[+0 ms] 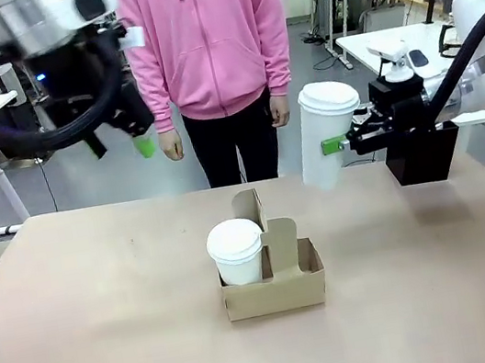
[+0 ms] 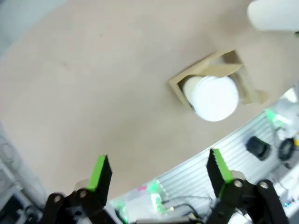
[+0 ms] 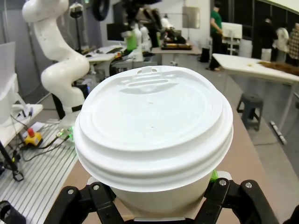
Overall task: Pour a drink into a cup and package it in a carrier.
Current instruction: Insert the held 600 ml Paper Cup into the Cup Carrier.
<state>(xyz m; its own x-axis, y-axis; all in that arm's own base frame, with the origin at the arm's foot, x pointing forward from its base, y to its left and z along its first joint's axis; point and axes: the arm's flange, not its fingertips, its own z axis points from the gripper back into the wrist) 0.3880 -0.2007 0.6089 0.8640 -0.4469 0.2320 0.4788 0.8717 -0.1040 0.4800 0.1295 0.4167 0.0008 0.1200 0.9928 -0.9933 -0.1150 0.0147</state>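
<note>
The carrier (image 1: 275, 292) stands on the table (image 1: 83, 339) about midway between its left and right edges, well apart from every corner; its handle tab is upright. 1 lidded white cup (image 1: 235, 250) already sits in the slot on the robot's left; the slot on the right is empty. The lid hides what is inside, so I cannot tell from here whether the drink is in it.

The right gripper (image 1: 339, 143) is clamped on a 2nd cup (image 1: 328, 134), also lidded, with its fingers on either side of the cup wall below the lid; it holds the cup in the air, tilted a little, nearer the far edge and to the right of the carrier, not yet above the empty slot.

The left gripper (image 2: 158, 161) hangs high toward the far left corner; its fingers are spread wide and hold nothing.

A person (image 1: 206, 48) stands at the far edge with hands down, touching nothing.

My judgement: pouring and lidding look finished and the packaging is half done; what is left is to bring the 2nd cup over the free slot, lower it in upright and let go.
</note>
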